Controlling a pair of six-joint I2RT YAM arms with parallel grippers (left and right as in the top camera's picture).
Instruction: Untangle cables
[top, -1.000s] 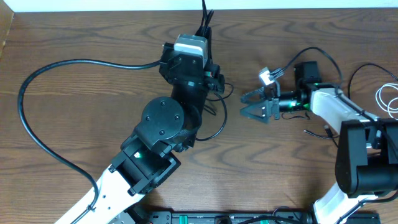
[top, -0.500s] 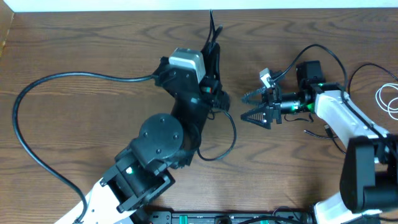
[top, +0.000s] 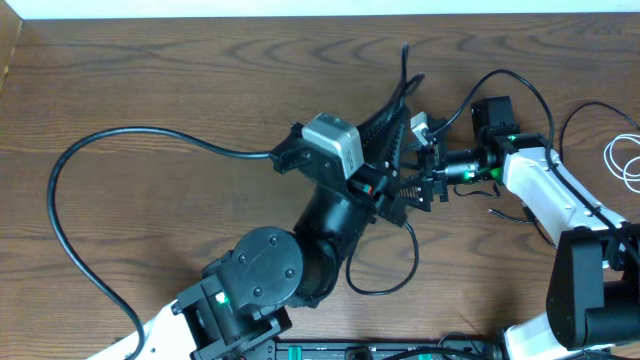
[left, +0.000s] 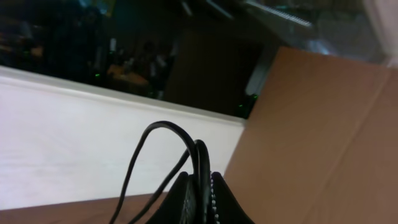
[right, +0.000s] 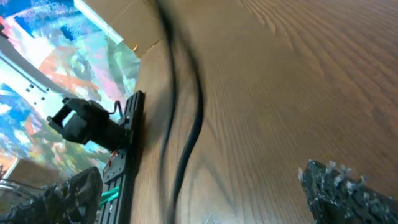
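The long thin black cable (top: 385, 291) loops at lower centre of the brown wooden worktop (top: 150, 70) and rises into the left fingers (left: 179, 202), which are clamped on it. The right fingers (right: 348, 186) stand wide, the blurred cable seemingly passing between them. The thin white cable (top: 609, 152) coils at the right edge.

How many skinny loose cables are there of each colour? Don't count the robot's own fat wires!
thin black cable: 2
thin white cable: 1
Total: 3
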